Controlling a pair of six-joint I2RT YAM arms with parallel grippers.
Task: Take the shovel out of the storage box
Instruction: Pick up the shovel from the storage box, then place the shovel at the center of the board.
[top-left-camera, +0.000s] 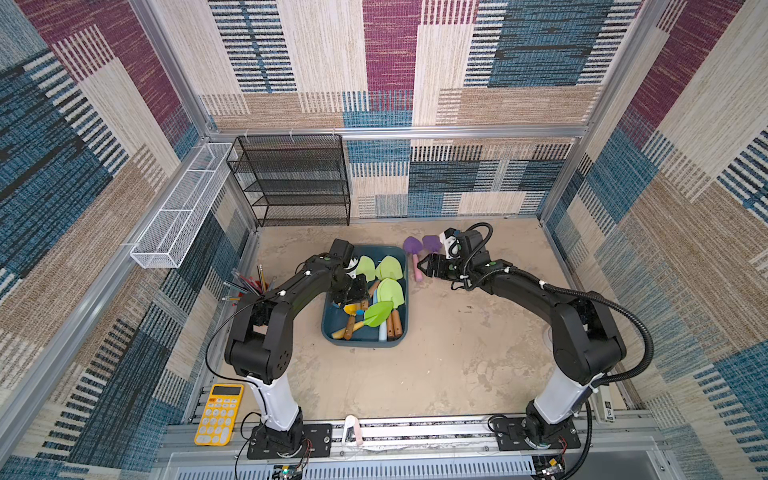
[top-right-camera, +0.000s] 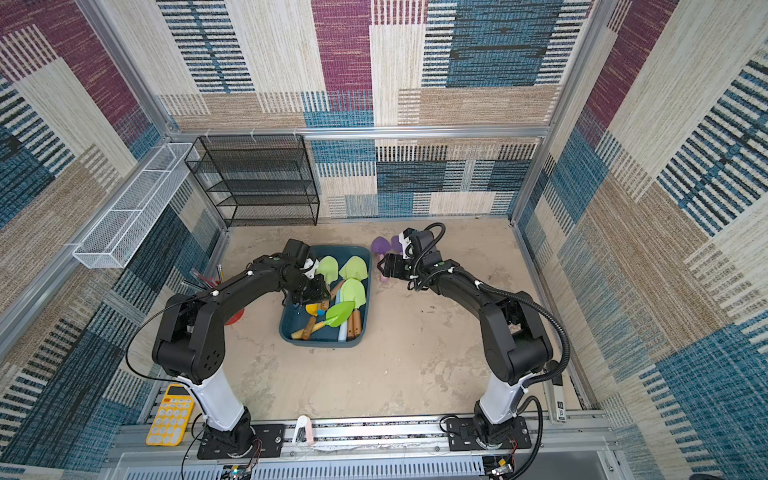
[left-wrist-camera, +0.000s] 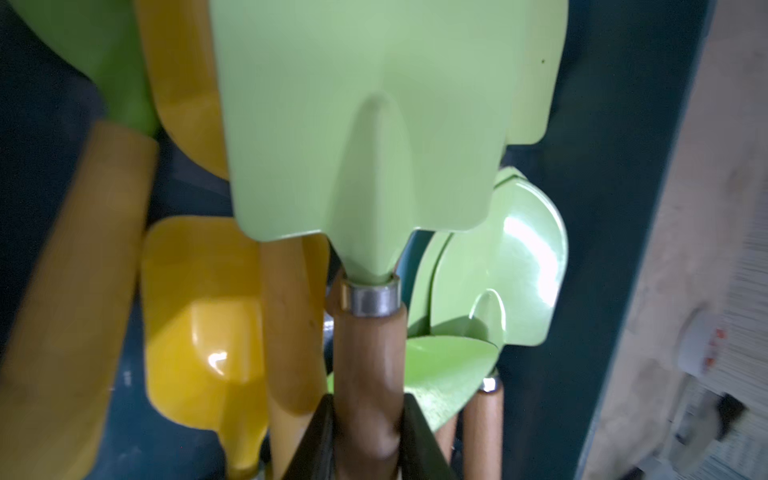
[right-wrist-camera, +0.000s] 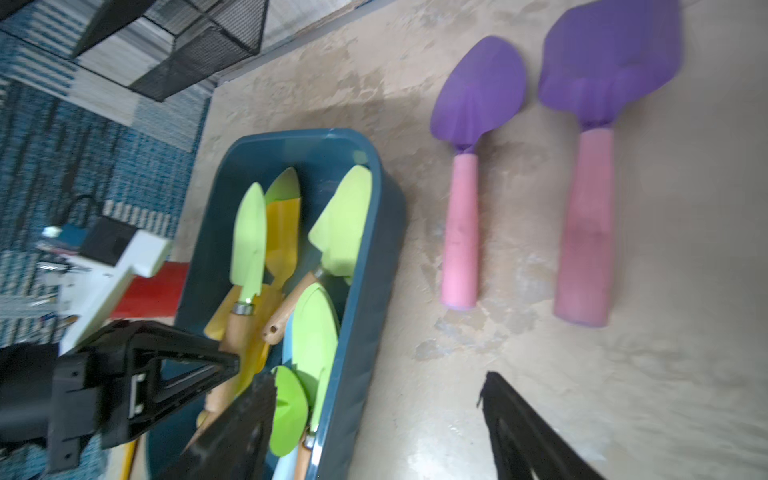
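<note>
The left fingers (left-wrist-camera: 311, 449) are pinching a green shovel (left-wrist-camera: 374, 124) by its handle in the storage box (top-left-camera: 361, 343). The right fingers (right-wrist-camera: 523, 440) are hovering spread apart.

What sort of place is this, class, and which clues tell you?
Probably a robot test cell, not a home: a left arm and a right arm bolted to a rail, an aluminium frame around patterned walls, and a storage box of shovels.
</note>
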